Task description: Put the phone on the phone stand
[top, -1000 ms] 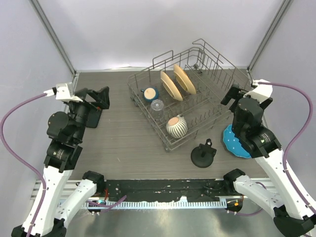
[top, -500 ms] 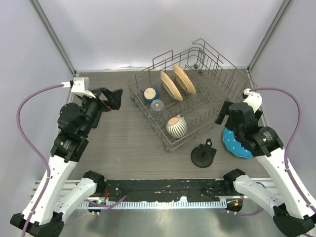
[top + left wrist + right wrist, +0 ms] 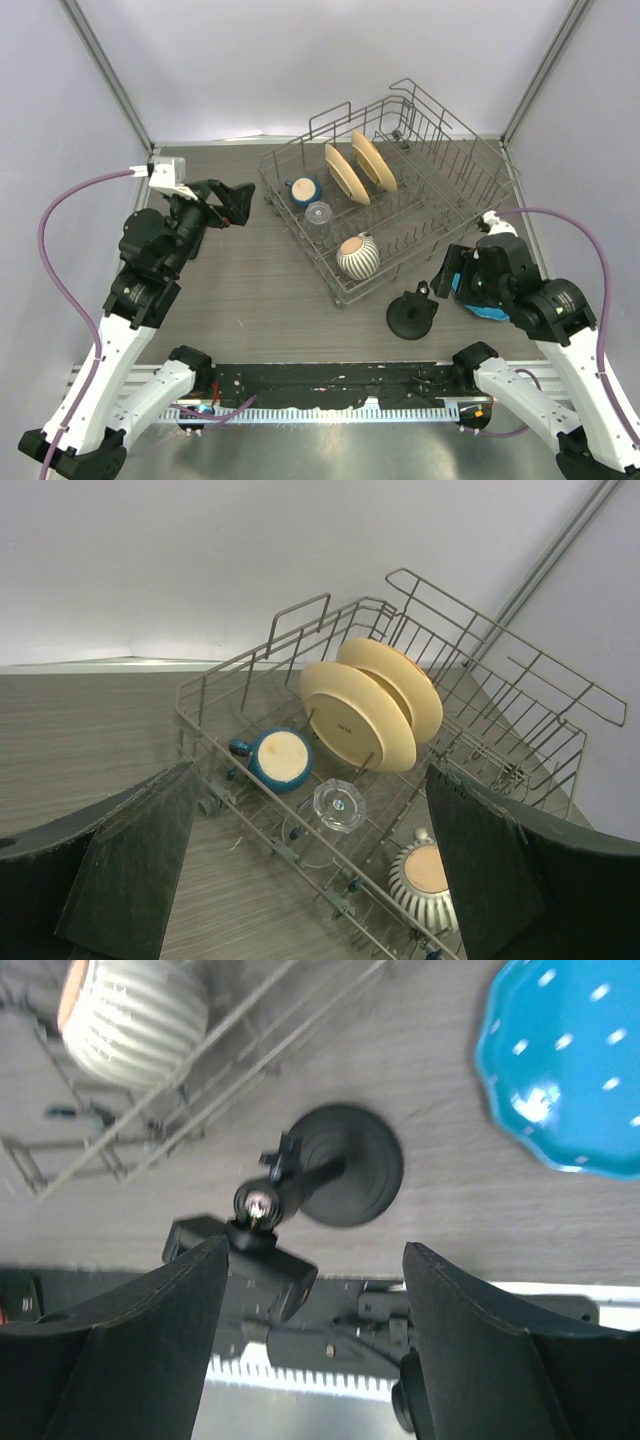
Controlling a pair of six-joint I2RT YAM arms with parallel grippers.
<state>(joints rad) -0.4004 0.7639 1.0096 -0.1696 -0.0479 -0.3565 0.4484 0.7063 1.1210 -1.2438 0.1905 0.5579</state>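
Note:
The phone stand [image 3: 411,313] is all black, with a round disc base and a short upright holder, and stands on the table in front of the dish rack. In the right wrist view its base [image 3: 345,1165] lies ahead of my fingers. My right gripper [image 3: 447,279] is open and empty, just right of the stand and above the blue plate; it shows in its own view [image 3: 315,1250] too. My left gripper [image 3: 233,200] is open and empty at the rack's left end, seen also in the left wrist view [image 3: 310,775]. Only a dark edge of the phone shows; my left arm covers the rest.
A wire dish rack [image 3: 455,165] fills the table's back middle, holding two tan plates [image 3: 357,166], a blue mug [image 3: 303,189], a clear glass [image 3: 319,214] and a striped cup [image 3: 355,256]. A blue scalloped plate [image 3: 487,309] lies right of the stand, partly under my right arm.
My left arm has swung right, its gripper now facing the rack. My right arm has pulled back from the rack toward the near edge, over the blue plate, its gripper beside the stand.

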